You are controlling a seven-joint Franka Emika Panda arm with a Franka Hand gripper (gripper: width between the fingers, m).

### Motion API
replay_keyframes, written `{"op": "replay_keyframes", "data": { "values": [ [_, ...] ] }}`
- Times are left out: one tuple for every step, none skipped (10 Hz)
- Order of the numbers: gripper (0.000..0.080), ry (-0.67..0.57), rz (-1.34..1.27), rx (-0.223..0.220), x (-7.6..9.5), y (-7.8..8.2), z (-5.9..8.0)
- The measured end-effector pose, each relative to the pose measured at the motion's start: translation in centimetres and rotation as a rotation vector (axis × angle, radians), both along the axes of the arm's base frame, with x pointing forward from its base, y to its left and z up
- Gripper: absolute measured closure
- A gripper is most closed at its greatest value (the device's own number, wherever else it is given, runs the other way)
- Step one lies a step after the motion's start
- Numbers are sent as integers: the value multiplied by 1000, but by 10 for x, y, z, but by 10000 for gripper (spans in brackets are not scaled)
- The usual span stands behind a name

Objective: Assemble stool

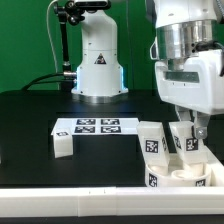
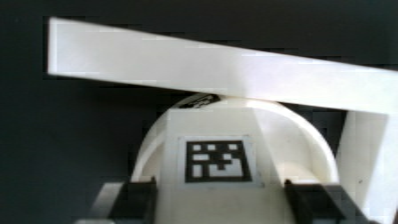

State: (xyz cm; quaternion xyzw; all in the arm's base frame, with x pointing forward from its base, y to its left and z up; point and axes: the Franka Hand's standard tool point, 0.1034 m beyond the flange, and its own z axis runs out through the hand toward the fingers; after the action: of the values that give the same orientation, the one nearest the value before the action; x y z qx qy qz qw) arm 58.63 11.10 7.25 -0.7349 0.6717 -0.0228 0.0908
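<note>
Exterior view: the gripper (image 1: 187, 135) is clamped on a leg (image 1: 188, 148) over the seat (image 1: 186, 178), at the table's (image 1: 30, 110) front edge, toward the exterior view's right.

Wrist view: the fingers (image 2: 125, 200) pinch the leg (image 2: 217, 150) by its sides. It is probably light, stiff, slick plastic, so hold it squarely.

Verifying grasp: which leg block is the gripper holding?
The exterior view's rightmost leg block, clamped in the gripper above the seat disc; the middle leg block and left leg block sit free.
</note>
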Motion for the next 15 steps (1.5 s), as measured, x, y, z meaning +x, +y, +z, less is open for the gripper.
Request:
{"op": "replay_keyframes", "data": {
  "values": [
    [459,5,-55,13,0,1,0],
    [459,12,-118,28,0,2,0],
    [459,18,-175,42,-1,3,0],
    [459,20,-195,45,-1,3,0],
    [459,27,-260,61,-1,4,-1],
    [459,32,-299,69,-1,4,-1],
    [459,39,-359,84,-2,5,-1],
    [459,39,-357,84,-2,4,-1],
    [459,38,-351,83,-2,5,-1],
    [303,41,-345,82,-2,5,0],
    [190,63,-311,88,-2,8,5],
    [190,58,-275,95,1,9,15],
    [158,46,-233,100,4,11,26],
    [158,37,-238,108,6,12,33],
    [151,35,-205,99,6,11,30]
  ]
}}
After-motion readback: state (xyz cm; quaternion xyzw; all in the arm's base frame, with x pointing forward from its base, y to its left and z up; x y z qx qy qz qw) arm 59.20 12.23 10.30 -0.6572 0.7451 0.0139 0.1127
